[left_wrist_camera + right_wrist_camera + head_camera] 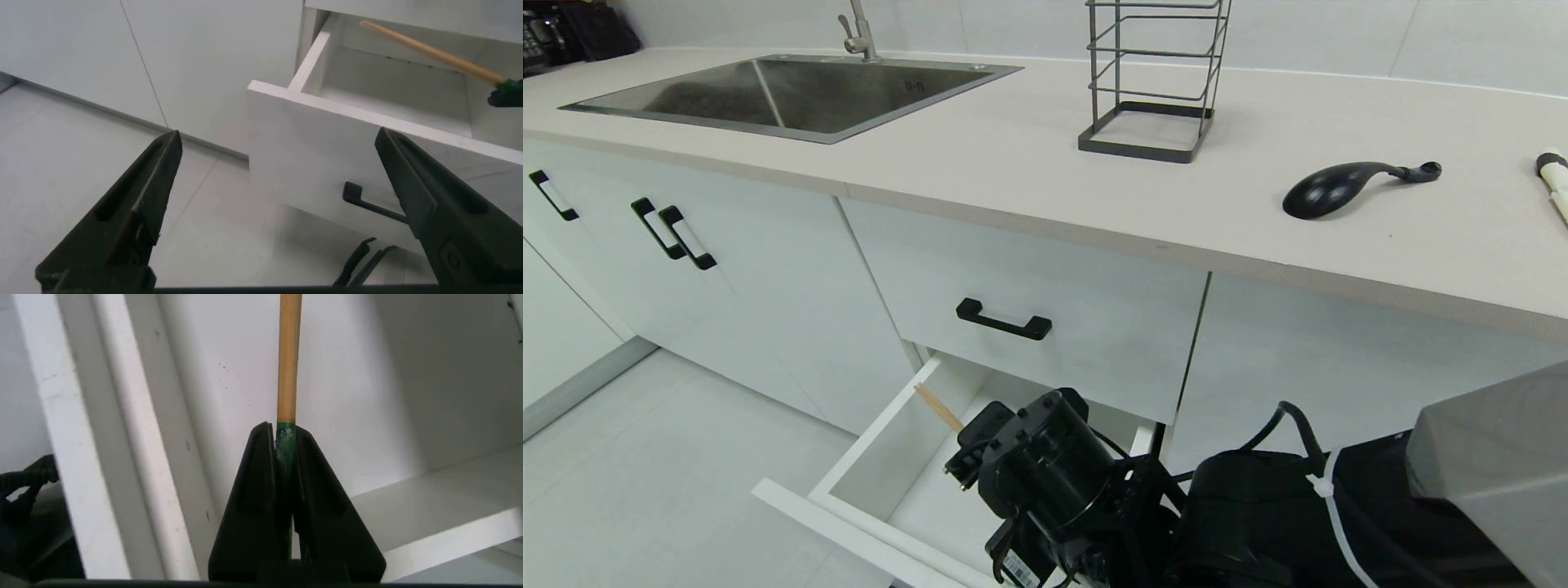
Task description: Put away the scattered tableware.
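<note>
**Chopstick held in open drawer**

A wooden chopstick (938,407) is clamped at its green end by the right gripper (283,445), whose jaws are closed tight around it. The stick is held tilted inside the open drawer (874,433), with its free end pointed toward the drawer's left wall. Contact between that end and the wall cannot be told.

The left gripper (278,139) is spread wide with nothing held. It is held above the drawer's level, outside the drawer front and well apart from the chopstick.

A black spoon (1327,189) is laid bowl down on the counter (1013,163), right of a wire rack (1152,82). A pale utensil (1553,175) with a dark end is cut off at the counter's right edge. A sink (792,90) is set into the counter at the left.
</note>
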{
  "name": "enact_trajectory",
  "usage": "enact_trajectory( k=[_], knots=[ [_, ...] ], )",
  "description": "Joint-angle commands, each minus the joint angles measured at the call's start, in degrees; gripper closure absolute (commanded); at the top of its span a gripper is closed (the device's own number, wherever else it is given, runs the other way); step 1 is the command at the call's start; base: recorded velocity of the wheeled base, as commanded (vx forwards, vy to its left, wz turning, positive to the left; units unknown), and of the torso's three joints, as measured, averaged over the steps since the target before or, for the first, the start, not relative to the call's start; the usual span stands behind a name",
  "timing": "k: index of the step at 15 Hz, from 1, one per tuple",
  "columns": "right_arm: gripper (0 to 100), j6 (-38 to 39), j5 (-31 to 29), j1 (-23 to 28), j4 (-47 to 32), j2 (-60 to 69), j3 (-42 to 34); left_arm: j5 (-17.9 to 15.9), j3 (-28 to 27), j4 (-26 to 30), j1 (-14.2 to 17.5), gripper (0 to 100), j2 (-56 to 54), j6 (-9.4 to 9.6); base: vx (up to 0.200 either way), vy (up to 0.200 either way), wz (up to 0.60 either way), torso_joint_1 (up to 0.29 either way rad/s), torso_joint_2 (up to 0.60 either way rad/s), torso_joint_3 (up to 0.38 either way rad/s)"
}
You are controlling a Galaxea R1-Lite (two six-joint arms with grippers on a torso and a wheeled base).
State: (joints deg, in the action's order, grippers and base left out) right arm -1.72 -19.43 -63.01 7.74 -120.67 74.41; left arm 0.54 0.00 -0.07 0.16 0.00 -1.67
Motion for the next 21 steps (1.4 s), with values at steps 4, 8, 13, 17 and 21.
enact_trajectory(
  k=[4, 8, 13, 17, 21],
  knots=[
    [100, 0.1, -3.3, 2.5, -5.5, -2.9, 4.8, 0.0, 0.0, 0.0, 0.0, 0, 0.0, 0.00, 0.000, 0.000, 0.00, 0.000, 0.00, 0.000],
    [100, 1.1, -6.6, 3.1, -6.1, -4.7, 5.5, 0.1, 0.0, 0.0, 0.0, 0, 0.0, 0.00, 0.000, 0.000, 0.00, 0.000, 0.00, 0.000],
    [100, 1.1, -6.5, 3.1, -6.1, -8.0, 9.6, 0.1, 0.0, 0.0, 0.0, 0, 0.0, 0.00, 0.000, 0.000, 0.00, 0.000, 0.00, 0.000],
    [100, 1.1, -6.6, 3.1, -7.0, -10.5, 12.4, 0.0, 0.0, 0.0, -0.1, 0, 0.0, 0.00, 0.000, 0.000, 0.00, 0.000, 0.00, 0.000],
    [100, 1.5, -6.6, 3.1, -8.8, -12.4, 14.9, 0.0, 0.0, 0.0, 0.0, 0, 0.0, 0.00, 0.000, 0.000, 0.00, 0.000, 0.00, 0.000]
  ],
)
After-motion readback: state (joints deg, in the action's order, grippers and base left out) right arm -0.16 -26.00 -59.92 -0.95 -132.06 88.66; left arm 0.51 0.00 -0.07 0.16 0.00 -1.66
